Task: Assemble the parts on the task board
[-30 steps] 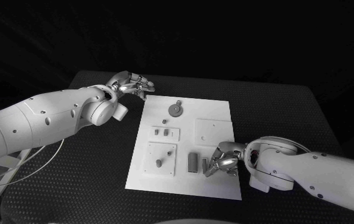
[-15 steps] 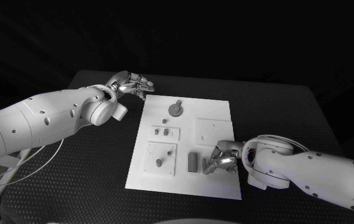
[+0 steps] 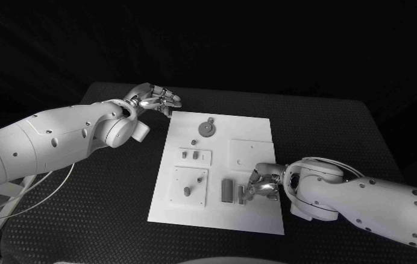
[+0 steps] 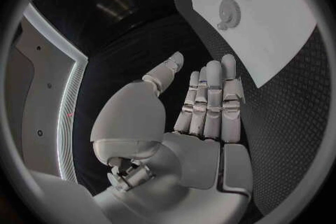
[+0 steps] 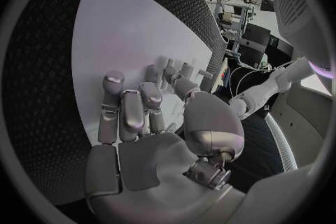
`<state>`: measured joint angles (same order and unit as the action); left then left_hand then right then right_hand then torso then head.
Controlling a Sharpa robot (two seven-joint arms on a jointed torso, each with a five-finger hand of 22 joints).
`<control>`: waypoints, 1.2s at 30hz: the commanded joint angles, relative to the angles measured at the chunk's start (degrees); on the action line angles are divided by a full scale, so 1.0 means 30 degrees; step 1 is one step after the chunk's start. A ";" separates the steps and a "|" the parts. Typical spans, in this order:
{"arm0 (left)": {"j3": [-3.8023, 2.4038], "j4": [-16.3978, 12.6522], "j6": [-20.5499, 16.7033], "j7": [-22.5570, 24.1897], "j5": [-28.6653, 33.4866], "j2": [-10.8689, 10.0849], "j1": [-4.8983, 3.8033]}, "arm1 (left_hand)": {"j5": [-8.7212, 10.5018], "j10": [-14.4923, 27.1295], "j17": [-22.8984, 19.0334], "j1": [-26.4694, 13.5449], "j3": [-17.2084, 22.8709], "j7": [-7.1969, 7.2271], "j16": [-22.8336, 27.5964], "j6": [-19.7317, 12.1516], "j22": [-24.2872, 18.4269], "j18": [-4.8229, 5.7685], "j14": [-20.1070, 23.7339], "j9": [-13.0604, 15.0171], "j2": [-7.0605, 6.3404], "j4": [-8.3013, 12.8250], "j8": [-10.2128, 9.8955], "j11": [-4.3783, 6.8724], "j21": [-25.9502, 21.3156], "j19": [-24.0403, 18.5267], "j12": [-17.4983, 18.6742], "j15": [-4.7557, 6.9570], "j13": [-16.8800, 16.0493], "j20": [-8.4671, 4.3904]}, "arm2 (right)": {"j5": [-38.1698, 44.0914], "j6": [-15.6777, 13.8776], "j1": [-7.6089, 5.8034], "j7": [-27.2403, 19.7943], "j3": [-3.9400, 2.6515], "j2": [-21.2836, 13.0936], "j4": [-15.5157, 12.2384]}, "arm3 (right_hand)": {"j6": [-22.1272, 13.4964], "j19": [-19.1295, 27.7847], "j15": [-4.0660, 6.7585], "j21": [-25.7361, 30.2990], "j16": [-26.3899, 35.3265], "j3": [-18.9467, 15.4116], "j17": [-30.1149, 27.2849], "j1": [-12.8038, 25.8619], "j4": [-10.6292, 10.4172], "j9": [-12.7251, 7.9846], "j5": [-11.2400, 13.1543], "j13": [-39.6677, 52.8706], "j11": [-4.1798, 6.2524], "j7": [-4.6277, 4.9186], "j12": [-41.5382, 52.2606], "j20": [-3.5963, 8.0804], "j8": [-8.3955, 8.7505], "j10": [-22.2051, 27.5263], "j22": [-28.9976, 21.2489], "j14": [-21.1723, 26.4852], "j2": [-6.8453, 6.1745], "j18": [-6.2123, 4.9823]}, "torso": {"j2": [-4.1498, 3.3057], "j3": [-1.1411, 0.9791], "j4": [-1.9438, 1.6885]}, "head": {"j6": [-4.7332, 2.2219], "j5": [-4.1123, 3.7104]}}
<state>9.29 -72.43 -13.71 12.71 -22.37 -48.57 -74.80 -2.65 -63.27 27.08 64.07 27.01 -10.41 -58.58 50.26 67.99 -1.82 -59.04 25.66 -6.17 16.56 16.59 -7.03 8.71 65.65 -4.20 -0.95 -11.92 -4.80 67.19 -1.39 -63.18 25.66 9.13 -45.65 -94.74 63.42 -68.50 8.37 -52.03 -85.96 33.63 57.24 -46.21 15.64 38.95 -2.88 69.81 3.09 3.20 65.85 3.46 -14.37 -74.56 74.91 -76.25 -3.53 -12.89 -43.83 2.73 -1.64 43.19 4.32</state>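
Observation:
The white task board (image 3: 257,216) lies mid-table. It bears a round grey gear part (image 3: 206,129), a small peg (image 3: 193,142), a small plate (image 3: 194,156) and a larger plate (image 3: 190,187) with pieces in them, a square plate (image 3: 252,152) and an upright grey bar (image 3: 226,190) with a slimmer piece (image 3: 241,194) beside it. My right hand (image 3: 261,185) rests low over the board's near right part, fingertips by the slimmer piece; its fingers (image 5: 126,109) curl over the board (image 5: 119,39), holding nothing. My left hand (image 3: 155,100) hovers off the far left corner, flat and empty (image 4: 203,106).
The black textured table (image 3: 330,131) surrounds the board on all sides. In the left wrist view the board's far corner (image 4: 280,39) with the gear part (image 4: 227,11) lies just beyond my fingertips.
My right hand has barely moved, still beside the slimmer piece. The left hand has stayed put.

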 commanded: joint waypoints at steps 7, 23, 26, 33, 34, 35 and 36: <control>-0.0011 -0.0042 0.0214 0.0121 0.0044 0.0036 -0.0014 | -0.0085 -0.0053 0.0026 -0.0058 -0.0111 0.0043 0.0092 -0.0138 0.0034 -0.0634 -0.0015 -0.0020 0.0106 -0.0045 0.0136 -0.0089 -0.0137 0.0154 -0.0059 0.0008 0.0035 0.0031 | 0.0732 0.0222 0.0038 0.0274 0.0016 0.0020 0.0059 | 0.0109 -0.0092 0.0121 0.0034 -0.0064 -0.0004 0.0014 0.0127 0.0232 -0.0059 0.0026 0.0019 -0.0033 0.0052 0.0054 0.0067 -0.0034 -0.0076 0.0306 0.0061 0.0046 -0.0704 | -0.0010 -0.0029 0.0025 | -0.0023 0.0010; -0.0010 0.0009 0.0162 0.0182 0.0117 0.0100 -0.0014 | -0.0083 -0.0055 0.0032 -0.0078 -0.0126 0.0043 0.0098 -0.0137 0.0040 -0.0630 -0.0014 -0.0024 0.0093 -0.0046 0.0140 -0.0090 -0.0148 0.0154 -0.0059 0.0007 0.0041 0.0034 | -0.2206 -0.0512 0.0009 -0.1200 -0.0064 -0.0395 0.0592 | -0.0190 -0.0024 0.0063 0.0125 0.0068 -0.0237 -0.0409 0.0163 0.0086 -0.0144 0.0032 -0.0308 -0.0135 0.0164 -0.0437 0.0011 0.0175 0.0294 0.0276 0.0265 -0.1336 -0.0704 | 0.0043 -0.0008 0.0033 | -0.0433 -0.0152; -0.0008 0.0027 0.0155 0.0200 0.0624 0.0140 -0.0014 | -0.0083 -0.0066 0.0033 -0.0112 -0.0145 0.0044 0.0104 -0.0132 0.0043 -0.0625 -0.0009 -0.0024 0.0083 -0.0057 0.0145 -0.0090 -0.0155 0.0151 -0.0065 0.0006 0.0043 0.0038 | -0.3322 -0.0926 -0.0150 -0.2196 -0.0584 -0.0452 0.1066 | -0.0685 -0.0033 -0.0056 0.0230 0.0183 0.0140 -0.0697 0.0231 -0.0467 -0.0222 0.0041 -0.0440 -0.0291 0.0321 -0.0666 0.0006 0.0442 0.0549 0.0219 0.0382 -0.2215 -0.0704 | 0.0081 -0.0009 0.0051 | -0.0750 -0.0216; -0.0006 0.0586 0.0120 0.0255 0.0886 0.0512 -0.0018 | -0.0084 -0.0099 0.0037 -0.0186 -0.0178 0.0052 0.0122 -0.0108 0.0048 -0.0618 0.0008 -0.0024 0.0090 -0.0073 0.0163 -0.0085 -0.0177 0.0139 -0.0082 0.0008 0.0044 0.0041 | -0.5709 -0.2784 -0.0890 -0.6312 -0.1502 -0.0254 0.3738 | -0.2406 0.0182 -0.0660 0.0367 0.0333 0.0289 -0.1312 0.0249 -0.1013 -0.0387 0.0024 -0.0764 -0.0936 0.0995 -0.1215 -0.0082 0.1248 0.1414 0.0251 0.0868 -0.2943 -0.0704 | 0.0308 0.0013 0.0113 | -0.1710 -0.0535; -0.0006 0.0866 0.0159 0.0293 0.0886 0.0680 -0.0018 | -0.0084 -0.0109 0.0038 -0.0186 -0.0177 0.0055 0.0123 -0.0103 0.0049 -0.0619 0.0009 -0.0024 0.0096 -0.0071 0.0166 -0.0082 -0.0179 0.0139 -0.0087 0.0010 0.0043 0.0039 | -0.6213 -0.2850 -0.0982 -0.7229 -0.1655 -0.0068 0.4452 | -0.2483 0.0287 -0.0701 0.0405 0.0401 0.0289 -0.1582 0.0146 -0.0946 -0.0368 0.0025 -0.0799 -0.0971 0.1036 -0.1292 -0.0110 0.1266 0.1570 0.0263 0.1073 -0.2855 -0.0704 | 0.0385 0.0020 0.0126 | -0.1897 -0.0612; -0.0006 0.1219 0.0227 0.0343 0.0888 0.0849 -0.0018 | -0.0084 -0.0132 0.0039 -0.0187 -0.0178 0.0059 0.0126 -0.0095 0.0050 -0.0620 0.0011 -0.0023 0.0101 -0.0068 0.0172 -0.0076 -0.0184 0.0137 -0.0099 0.0014 0.0039 0.0037 | -0.6942 -0.2863 -0.1062 -0.8326 -0.1802 0.0191 0.5287 | -0.2526 0.0363 -0.0737 0.0425 0.0419 0.0245 -0.1612 0.0090 -0.0877 -0.0342 0.0026 -0.0780 -0.0997 0.1070 -0.1287 -0.0143 0.1266 0.1646 0.0278 0.1153 -0.2768 -0.0704 | 0.0481 0.0024 0.0139 | -0.2104 -0.0659; -0.0006 0.1597 0.0267 0.0400 0.0959 0.1039 -0.0020 | -0.0084 -0.0189 0.0042 -0.0201 -0.0184 0.0067 0.0132 -0.0079 0.0053 -0.0617 0.0015 -0.0021 0.0111 -0.0067 0.0183 -0.0062 -0.0194 0.0131 -0.0128 0.0026 0.0030 0.0035 | -0.7777 -0.2903 -0.1148 -0.9304 -0.1862 0.0445 0.6153 | -0.2584 0.0446 -0.0745 0.0445 0.0476 0.0207 -0.1852 -0.0043 -0.0734 -0.0310 0.0018 -0.0754 -0.1017 0.1087 -0.1279 -0.0179 0.1268 0.1755 0.0296 0.1367 -0.2535 -0.0703 | 0.0564 0.0025 0.0163 | -0.2210 -0.0651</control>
<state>9.33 -68.52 -13.71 12.82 -20.74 -45.89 -74.78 -2.65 -63.41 27.12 63.84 26.85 -10.40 -58.52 50.26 68.08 -1.82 -59.04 25.67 -5.95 16.40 16.80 -7.16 8.48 65.64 -4.23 -0.95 -11.88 -4.79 52.78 -7.14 -66.44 10.22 3.61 -44.89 -78.55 58.00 -67.34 6.04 -50.86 -84.70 34.20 51.78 -45.96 13.17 37.90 -2.88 67.51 -0.03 4.30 62.12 2.84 -10.84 -69.51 74.91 -72.39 -11.38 -13.30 -42.94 2.77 -1.32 37.80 2.67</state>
